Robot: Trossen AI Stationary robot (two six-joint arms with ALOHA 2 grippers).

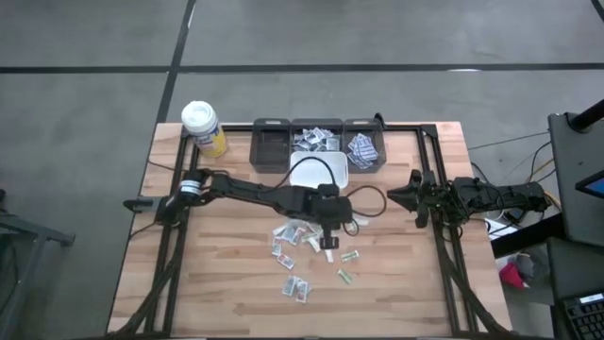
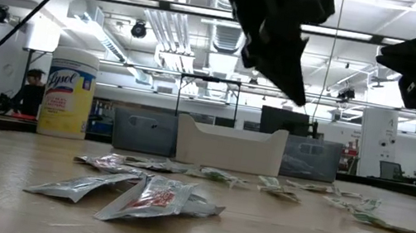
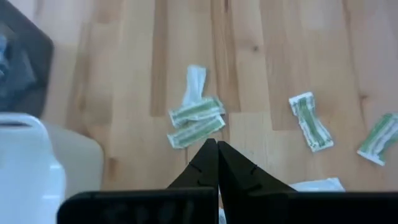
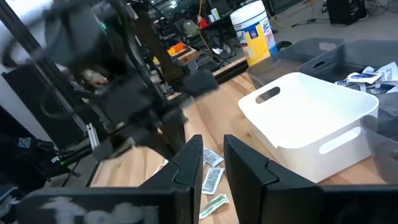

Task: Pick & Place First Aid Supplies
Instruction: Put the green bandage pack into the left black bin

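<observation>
Several small flat packets (image 1: 293,234) lie scattered on the wooden table near its middle, some with green print (image 3: 196,118), some with red (image 2: 149,195). My left gripper (image 1: 327,238) hangs above them, fingers shut and pointing down (image 3: 217,146), well clear of the tabletop in the low view (image 2: 299,97); I see nothing between its fingers. My right gripper (image 1: 394,196) waits at the table's right side, open (image 4: 211,155), facing the white bin (image 4: 311,118).
A white bin (image 1: 294,175) sits just beyond the packets. Behind it, along the far edge, stand three grey bins (image 1: 271,149); the middle (image 1: 316,140) and right one (image 1: 364,148) hold packets. A white-lidded yellow bottle (image 1: 203,127) stands at the far left corner. A cable crosses the white bin.
</observation>
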